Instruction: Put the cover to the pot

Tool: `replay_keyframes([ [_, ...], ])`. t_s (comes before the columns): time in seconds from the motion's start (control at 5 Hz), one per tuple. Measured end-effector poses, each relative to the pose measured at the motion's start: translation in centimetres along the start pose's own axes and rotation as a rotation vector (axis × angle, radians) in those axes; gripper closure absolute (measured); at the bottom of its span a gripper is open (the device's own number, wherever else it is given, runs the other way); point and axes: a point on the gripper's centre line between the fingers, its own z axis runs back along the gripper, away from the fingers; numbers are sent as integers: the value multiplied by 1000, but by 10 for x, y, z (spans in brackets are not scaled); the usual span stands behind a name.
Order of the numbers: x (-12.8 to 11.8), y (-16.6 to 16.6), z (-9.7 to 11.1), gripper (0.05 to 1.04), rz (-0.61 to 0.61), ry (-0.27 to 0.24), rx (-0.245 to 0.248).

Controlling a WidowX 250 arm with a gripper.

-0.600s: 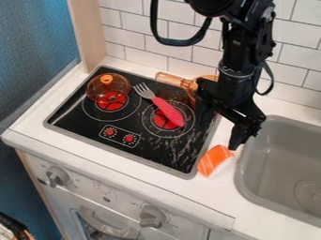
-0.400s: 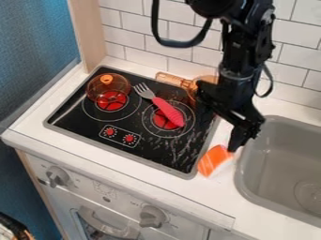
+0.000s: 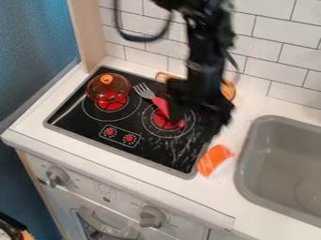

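The black gripper [image 3: 195, 127] hangs over the right side of the stove, blurred, with its fingers apart; one crosses the fork's pink handle and the other is near the stove's right edge. A clear orange cover [image 3: 108, 89] with an orange knob rests over the left burner. Behind the arm, a transparent orange pot [image 3: 230, 90] is at the stove's back right, mostly hidden, with part of its handle showing left of the arm.
A fork [image 3: 145, 92] with a pink handle lies across the black stove top [image 3: 81, 123]. An orange-and-white sushi piece [image 3: 214, 160] is on the counter between stove and grey sink [image 3: 276, 157]. The tiled wall [image 3: 270, 35] stands behind.
The arm and gripper have moved left, from beside the sushi piece to over the stove's right burner. More of the pot's right side shows now. The cover, fork and sushi piece have stayed put.
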Motion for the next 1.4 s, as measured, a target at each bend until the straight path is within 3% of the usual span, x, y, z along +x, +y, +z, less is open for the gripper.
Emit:
replay_keyframes([
  [0.2, -2, 48, 11, 83, 159, -43, 17],
  [0.4, 5, 95, 10, 82, 322, -50, 68],
  [0.8, 23, 170, -21, 82, 447, -18, 154],
  [1.0, 25, 204, -26, 82, 543, -11, 167],
  [1.4, 26, 224, -41, 83, 602, 34, 151],
])
